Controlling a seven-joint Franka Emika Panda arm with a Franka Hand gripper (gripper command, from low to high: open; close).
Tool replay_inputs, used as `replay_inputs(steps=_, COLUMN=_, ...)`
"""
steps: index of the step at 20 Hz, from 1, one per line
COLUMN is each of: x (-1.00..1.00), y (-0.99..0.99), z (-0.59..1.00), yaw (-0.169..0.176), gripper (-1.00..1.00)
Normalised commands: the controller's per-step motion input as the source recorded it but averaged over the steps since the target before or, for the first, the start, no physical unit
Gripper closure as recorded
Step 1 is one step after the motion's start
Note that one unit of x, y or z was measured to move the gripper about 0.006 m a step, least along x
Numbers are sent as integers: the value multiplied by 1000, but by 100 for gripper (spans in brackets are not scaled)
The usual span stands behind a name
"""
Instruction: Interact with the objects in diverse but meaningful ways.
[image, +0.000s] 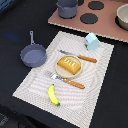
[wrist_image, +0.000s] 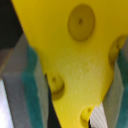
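Observation:
In the wrist view a yellow cheese wedge (wrist_image: 75, 55) with round holes fills the picture. It sits between my gripper's (wrist_image: 76, 87) teal-padded fingers (wrist_image: 34, 87), which press on both its sides. The arm and the cheese do not show in the exterior view. There, an orange-brown bread loaf (image: 69, 65) lies on a round plate (image: 58, 71) on the striped placemat (image: 35, 85). A yellow banana (image: 53, 95) lies near the mat's front. A pale blue milk carton (image: 91, 41) stands at its far edge. A grey frying pan (image: 32, 54) sits off the mat at the exterior view's left.
A knife (image: 80, 57) and a fork (image: 67, 80) with orange handles flank the plate. A tan stove board (image: 107, 27) with black burners lies at the back, with a grey pot (image: 67, 7) on it and another pot (image: 122, 17) at the exterior view's right edge.

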Motion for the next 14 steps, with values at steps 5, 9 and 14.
replay_inputs(steps=5, x=246, y=267, z=-6, yaw=33, gripper=100)
replay_inputs(steps=9, x=271, y=241, z=-26, yaw=19, gripper=100)
replay_inputs(steps=14, x=182, y=167, z=-126, yaw=13, gripper=100)
